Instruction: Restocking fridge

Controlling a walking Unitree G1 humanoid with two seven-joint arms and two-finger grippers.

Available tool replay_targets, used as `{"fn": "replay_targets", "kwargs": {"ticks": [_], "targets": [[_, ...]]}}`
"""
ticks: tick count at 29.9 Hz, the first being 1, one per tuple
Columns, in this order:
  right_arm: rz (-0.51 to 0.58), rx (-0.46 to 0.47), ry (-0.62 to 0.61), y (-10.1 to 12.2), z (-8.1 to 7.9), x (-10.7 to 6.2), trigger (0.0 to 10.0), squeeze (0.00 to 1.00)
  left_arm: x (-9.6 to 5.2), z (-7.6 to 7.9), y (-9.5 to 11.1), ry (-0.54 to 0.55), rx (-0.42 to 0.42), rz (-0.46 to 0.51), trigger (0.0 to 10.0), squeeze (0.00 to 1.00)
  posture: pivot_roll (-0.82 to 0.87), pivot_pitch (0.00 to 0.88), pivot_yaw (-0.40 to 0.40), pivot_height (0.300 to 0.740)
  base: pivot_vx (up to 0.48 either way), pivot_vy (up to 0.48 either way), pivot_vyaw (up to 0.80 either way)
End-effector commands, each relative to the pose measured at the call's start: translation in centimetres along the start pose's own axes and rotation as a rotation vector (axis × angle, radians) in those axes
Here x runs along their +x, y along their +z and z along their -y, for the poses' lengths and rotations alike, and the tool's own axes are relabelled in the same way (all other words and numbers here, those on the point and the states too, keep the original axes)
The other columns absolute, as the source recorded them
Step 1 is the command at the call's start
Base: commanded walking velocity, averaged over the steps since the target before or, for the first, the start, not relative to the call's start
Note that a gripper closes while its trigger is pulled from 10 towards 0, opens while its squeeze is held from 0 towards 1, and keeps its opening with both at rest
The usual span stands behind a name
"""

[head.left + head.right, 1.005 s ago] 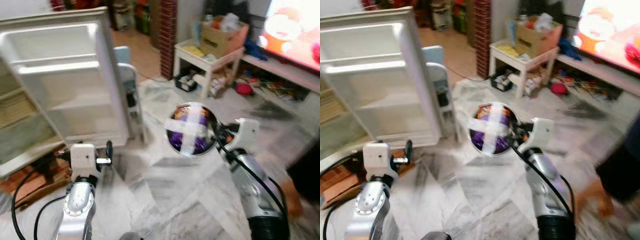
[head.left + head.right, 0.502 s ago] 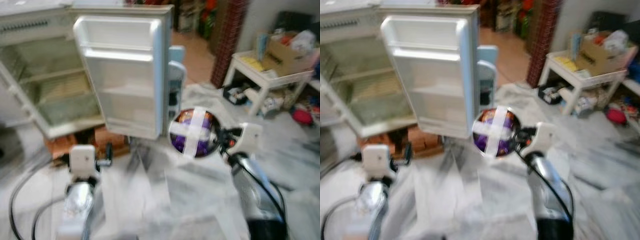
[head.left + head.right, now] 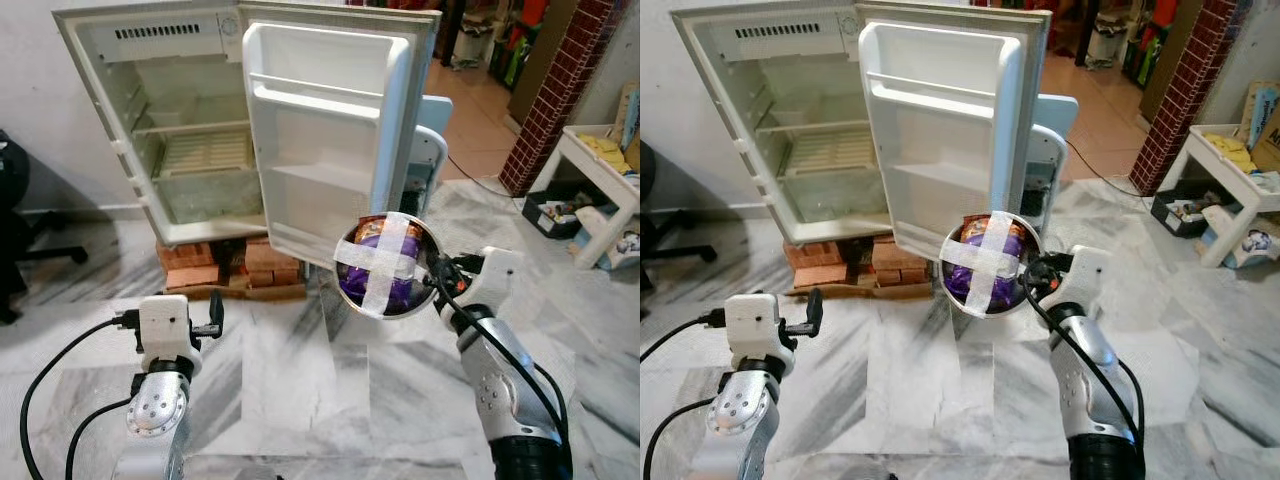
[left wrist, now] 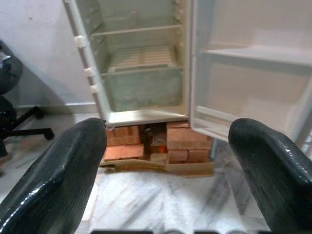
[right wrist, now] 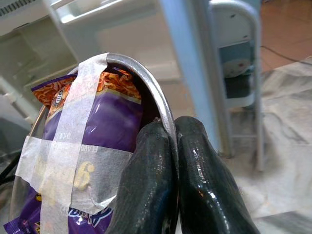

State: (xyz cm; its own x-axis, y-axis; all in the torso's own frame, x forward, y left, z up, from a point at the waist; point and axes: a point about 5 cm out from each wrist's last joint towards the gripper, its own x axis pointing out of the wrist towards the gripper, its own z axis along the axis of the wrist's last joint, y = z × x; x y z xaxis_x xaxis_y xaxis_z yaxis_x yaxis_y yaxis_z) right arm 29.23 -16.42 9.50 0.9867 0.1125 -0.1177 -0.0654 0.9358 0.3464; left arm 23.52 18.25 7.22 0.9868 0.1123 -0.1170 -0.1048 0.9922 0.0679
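While the right claw (image 5: pixel 170 146) pinches the rim of one metal bowl (image 3: pixel 388 266), one purple packet (image 5: pixel 105 122), perhaps noodles, sits inside under two crossed tape strips (image 3: pixel 985 268). Beside it, the left claw (image 4: pixel 165 161) gapes empty. Beyond both stands one open fridge (image 3: pixel 180 120), on bricks (image 4: pixel 141 146).

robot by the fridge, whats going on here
The robot stands on the marble floor facing a small fridge with its door swung open and its shelves bare. Its right gripper is shut on the rim of a metal bowl holding a purple snack packet taped in with a cross of tape, carried out in front of the door. The left gripper is open, holding nothing. The bowl is not yet inside.
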Motion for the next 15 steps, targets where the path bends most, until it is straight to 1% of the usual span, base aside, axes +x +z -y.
{"fn": "replay_targets", "kwargs": {"ticks": [1,6,12,15], "targets": [[0.008,0.001,0.009,0.26,-0.13,0.01,10.0,0.0,0.42,-0.13,0.64,-0.005,0.008,0.018,10.0,0.0,0.1,0.0,-0.008,0.74,0.0,0.48,0.0],[0.008,-0.012,0.0,0.29,-0.01,0.0,10.0,0.0,0.49,-0.07,0.74,-0.01,0.011,0.022,10.0,0.0,0.1,0.0,-0.007,0.74,0.0,0.48,0.0],[0.005,0.024,0.011,0.34,-0.01,0.05,10.0,0.0,0.53,0.02,0.81,-0.016,0.014,0.024,10.0,0.0,0.1,0.0,-0.005,0.74,0.0,0.48,0.0],[0.004,0.021,0.013,0.36,0.01,0.02,10.0,0.0,0.55,0.06,0.8,-0.019,0.015,0.023,10.0,0.0,0.1,0.0,-0.004,0.74,0.0,0.48,0.0]]}}
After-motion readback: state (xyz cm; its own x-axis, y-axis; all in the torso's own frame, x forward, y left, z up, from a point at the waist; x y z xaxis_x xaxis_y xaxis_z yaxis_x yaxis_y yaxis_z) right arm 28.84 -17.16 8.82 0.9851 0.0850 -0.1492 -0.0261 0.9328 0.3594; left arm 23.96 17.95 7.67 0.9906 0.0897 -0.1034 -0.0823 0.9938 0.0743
